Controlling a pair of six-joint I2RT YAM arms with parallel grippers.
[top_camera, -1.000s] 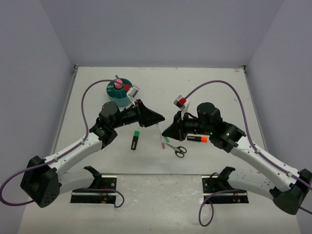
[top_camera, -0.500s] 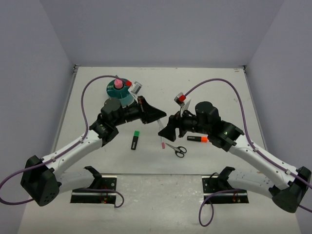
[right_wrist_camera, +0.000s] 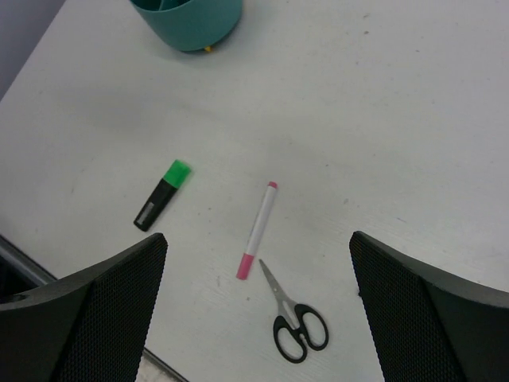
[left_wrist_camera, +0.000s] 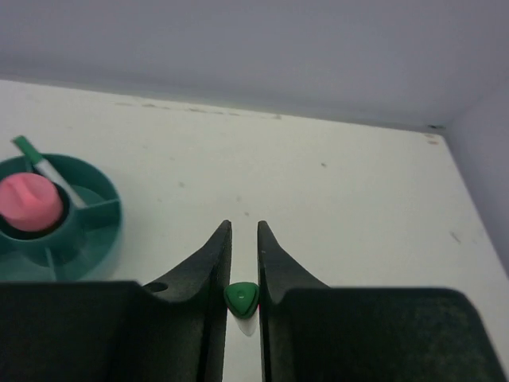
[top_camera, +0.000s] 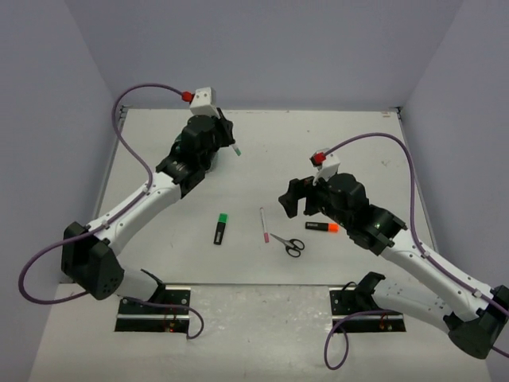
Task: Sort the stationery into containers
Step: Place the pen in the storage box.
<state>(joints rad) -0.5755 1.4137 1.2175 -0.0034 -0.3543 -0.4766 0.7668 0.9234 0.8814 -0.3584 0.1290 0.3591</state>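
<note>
My left gripper (left_wrist_camera: 244,227) is shut on a thin white pen with a green end (left_wrist_camera: 241,298). In the top view this gripper (top_camera: 224,137) is raised toward the back, a little left of centre, and the pen's green tip (top_camera: 235,148) pokes out to the right. The teal organizer (left_wrist_camera: 79,231) lies below and to its left, with a pink roll (left_wrist_camera: 30,203) in the central cup and a green-capped pen (left_wrist_camera: 32,155) in one compartment. My right gripper (right_wrist_camera: 258,239) hangs open and empty above a white pen with pink ends (right_wrist_camera: 258,229), black-handled scissors (right_wrist_camera: 293,322) and a black-and-green marker (right_wrist_camera: 161,195).
A black-and-orange marker (top_camera: 320,227) lies just under the right arm's wrist. The left arm hides the organizer in the top view; the right wrist view shows its teal wall (right_wrist_camera: 188,16) at the top edge. Grey walls close off the table on three sides.
The two grippers met over the middle of the table. The left one shut on the green-ended pen, the right one opened and drew back, and the left arm swung back-left with the pen.
</note>
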